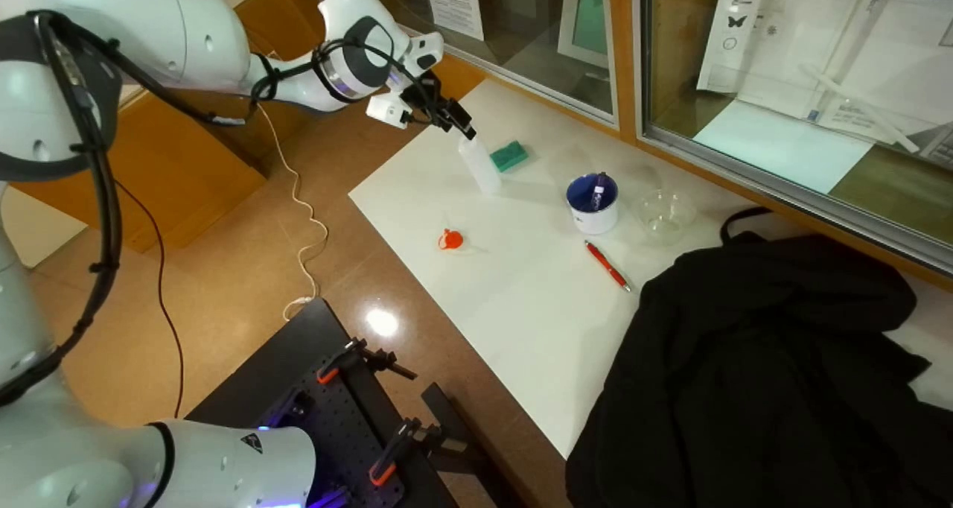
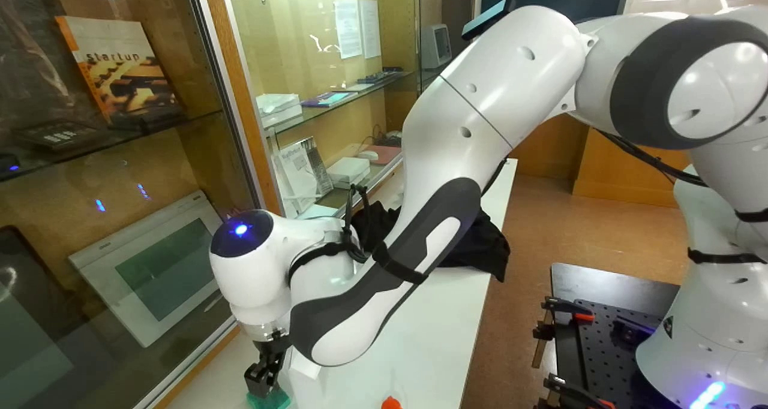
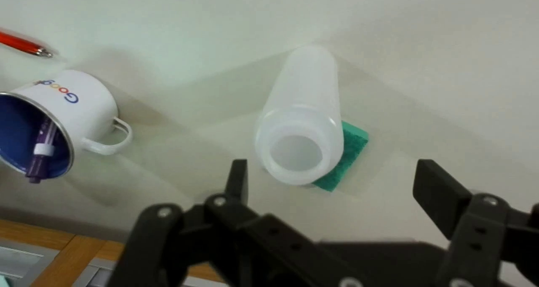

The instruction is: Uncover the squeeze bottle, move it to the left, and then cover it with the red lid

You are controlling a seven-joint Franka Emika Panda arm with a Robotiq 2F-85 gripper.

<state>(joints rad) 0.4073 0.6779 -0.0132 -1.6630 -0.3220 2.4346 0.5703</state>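
Gripper [image 3: 330, 186]: fingers [image 3: 442, 198] spread wide, nothing held, nr top of squeeze bottle [image 3: 301, 114]. Bottle upright on white table [image 1: 506, 307], smooth translucent plastic, cyl. w/ round open mouth. Green sponge [image 3: 348, 156] just beside it, rect., rough top. Red lid [image 1: 450, 240] on table, apart from bottle, orangey, rounded. White mug [image 3: 86, 106] w/ blue inside, purple marker [image 3: 43, 149] in it.

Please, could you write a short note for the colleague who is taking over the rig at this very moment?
Hand: open, gripping nothing, near the top of the squeeze bottle.
Things: the squeeze bottle stands on the white table, beside the green sponge; the red lid lies on the table, apart from it.
Done: the squeeze bottle is uncovered, its mouth open.
Left: cover it with the red lid. These pictures show that this move is not made yet.
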